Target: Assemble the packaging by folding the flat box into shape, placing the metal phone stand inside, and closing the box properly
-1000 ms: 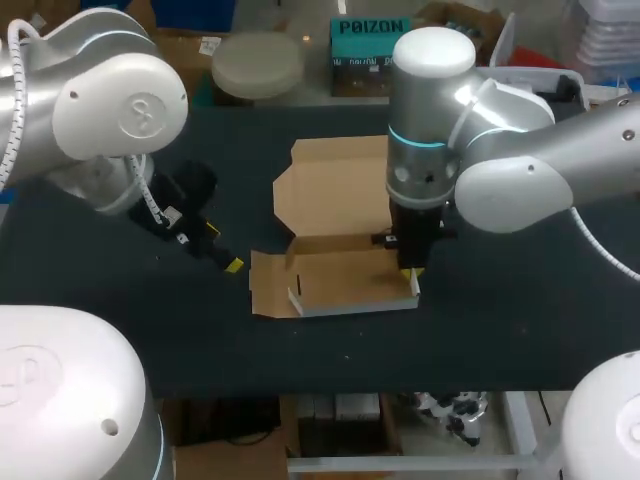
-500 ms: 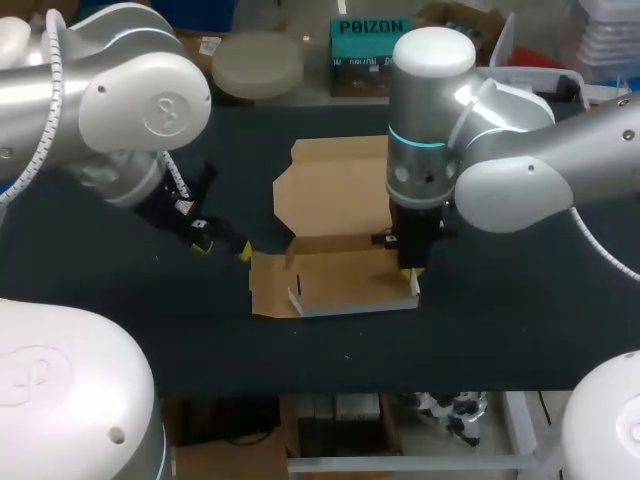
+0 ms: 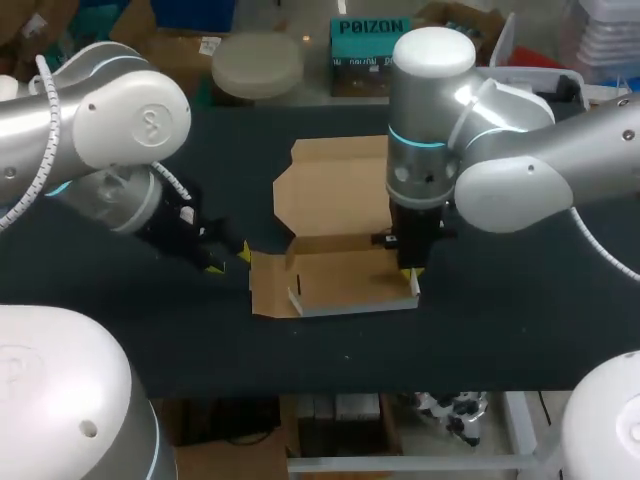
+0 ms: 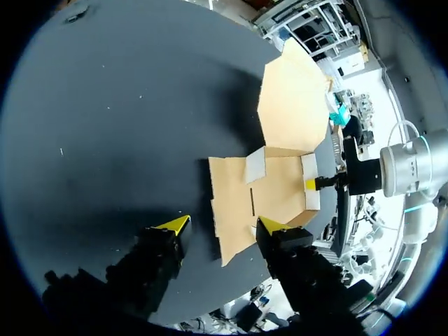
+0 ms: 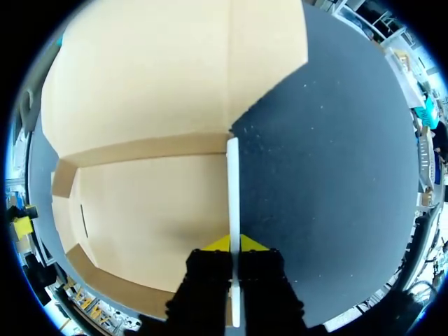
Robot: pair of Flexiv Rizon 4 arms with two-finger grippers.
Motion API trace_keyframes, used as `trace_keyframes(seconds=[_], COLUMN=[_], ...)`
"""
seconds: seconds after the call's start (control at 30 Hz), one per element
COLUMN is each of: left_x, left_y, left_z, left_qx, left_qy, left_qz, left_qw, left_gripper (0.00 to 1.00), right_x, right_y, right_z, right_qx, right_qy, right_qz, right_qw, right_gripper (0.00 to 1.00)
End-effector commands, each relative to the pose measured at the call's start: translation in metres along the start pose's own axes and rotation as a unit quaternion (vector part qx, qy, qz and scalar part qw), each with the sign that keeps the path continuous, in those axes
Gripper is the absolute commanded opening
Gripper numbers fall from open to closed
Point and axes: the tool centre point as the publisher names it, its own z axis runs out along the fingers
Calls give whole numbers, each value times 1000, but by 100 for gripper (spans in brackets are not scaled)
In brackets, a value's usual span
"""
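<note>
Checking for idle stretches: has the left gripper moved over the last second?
Yes. The left gripper has shifted rightwards, closing in on the left edge of the cardboard box, which has itself stayed put.

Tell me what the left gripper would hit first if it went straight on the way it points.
Probably the cardboard box: its flat near flap lies just ahead of the open left gripper. Height above the flap is unclear.
</note>
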Motion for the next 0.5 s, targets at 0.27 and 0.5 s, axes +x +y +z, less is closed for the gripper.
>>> trace_keyframes(seconds=[0.27,0.5], left_x=[-13,-10], left_y=[6,8], left_z=[21,34], left_qx=[31,29], left_qy=[87,94], left_qz=[-130,-132], left_qw=[987,986], left_gripper=[46,46], right_x=[1,1], right_y=[1,1], right_z=[-1,-1], right_qx=[2,2], right_qy=[-2,-2], right_qz=[0,0], right_qw=[1000,1000], right_gripper=[0,0])
